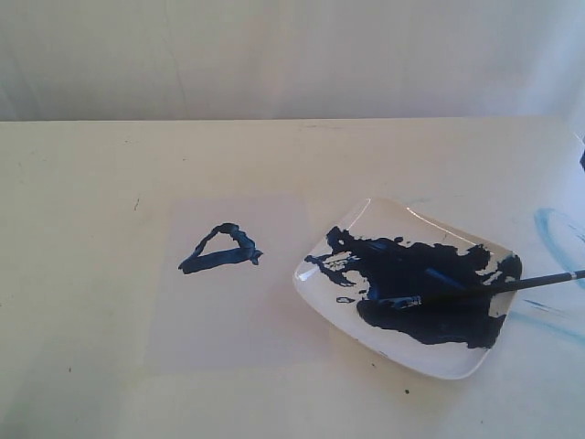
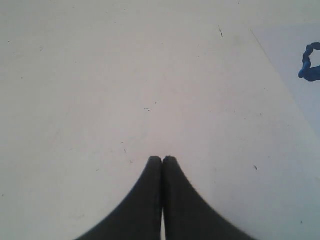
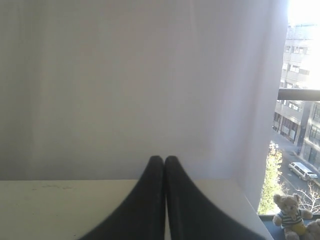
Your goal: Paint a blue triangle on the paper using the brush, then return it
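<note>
Nearest to you, on the near right of the table (image 1: 82, 274), stands a white plate (image 1: 402, 358) with a large dark blue paint blotch (image 1: 430, 293) over most of its surface. The brush (image 1: 494, 287) lies across this plate: its tip rests in the paint near the middle and its black handle runs out over the right rim, above the tabletop. No gripper touches it.

Just left of the plate you have the paper (image 1: 242, 320), flat on the table. The blue triangle (image 1: 215, 260) sits on its far half, a small closed outline in thick, uneven strokes, well apart from the plate.

Faint light-blue smears (image 1: 553, 233) mark the table at the far right.

Your left gripper (image 2: 162, 159) has its jaws pressed together, holding nothing, over bare table left of the paper. Your right gripper (image 3: 164, 158) is likewise closed and empty, facing a white curtain (image 3: 125, 75); a teddy bear (image 3: 290, 215) sits by the window beyond.
</note>
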You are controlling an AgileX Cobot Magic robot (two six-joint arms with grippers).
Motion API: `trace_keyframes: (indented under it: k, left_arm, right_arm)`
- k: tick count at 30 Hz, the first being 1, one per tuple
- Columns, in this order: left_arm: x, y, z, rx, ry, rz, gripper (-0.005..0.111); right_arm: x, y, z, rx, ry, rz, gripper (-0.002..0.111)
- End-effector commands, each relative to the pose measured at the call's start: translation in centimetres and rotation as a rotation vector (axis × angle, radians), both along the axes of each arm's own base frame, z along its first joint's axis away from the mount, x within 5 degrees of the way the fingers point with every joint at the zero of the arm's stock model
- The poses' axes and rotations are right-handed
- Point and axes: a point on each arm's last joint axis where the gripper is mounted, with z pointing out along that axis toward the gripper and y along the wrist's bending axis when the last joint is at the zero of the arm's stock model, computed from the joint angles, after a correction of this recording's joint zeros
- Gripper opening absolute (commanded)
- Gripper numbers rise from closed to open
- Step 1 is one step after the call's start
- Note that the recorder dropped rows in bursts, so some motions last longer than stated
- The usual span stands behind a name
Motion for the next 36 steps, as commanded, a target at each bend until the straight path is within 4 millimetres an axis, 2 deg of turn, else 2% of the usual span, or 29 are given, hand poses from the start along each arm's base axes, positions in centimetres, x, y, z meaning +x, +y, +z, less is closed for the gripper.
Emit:
trace_keyframes:
  k: [1,14,19,23,29,36]
  left_arm:
    - [0.0,0.0,-0.1,0.000,-0.003,-0.004,0.000]
    - [0.0,0.0,-0.1,0.000,-0.003,-0.004,0.000]
    - [0.0,0.0,-0.1,0.000,-0.003,-0.004,0.000]
    - [0.0,0.0,-0.1,0.000,-0.003,-0.004,0.000]
    - [0.0,0.0,-0.1,0.000,-0.003,-0.004,0.000]
    - [0.0,0.0,-0.1,0.000,-0.003,-0.004,0.000]
  right_arm:
    - [-0.1,-0.1,0.1,-0.007,-0.012,-0.008,0.000]
    - [-0.1,-0.1,0.1,-0.008,-0.010,-0.008,0.000]
    - [-1.1,-0.3,0.9,0.005,-0.035,-0.001,0.000]
    - [-3.5,-0.7,2.4,0.026,-0.104,0.016,0.000]
    - [-7.8,-1.6,4.8,0.070,-0.306,0.020,0.000]
    - [-11.1,-2.4,6.0,0.102,-0.456,0.021,0.000]
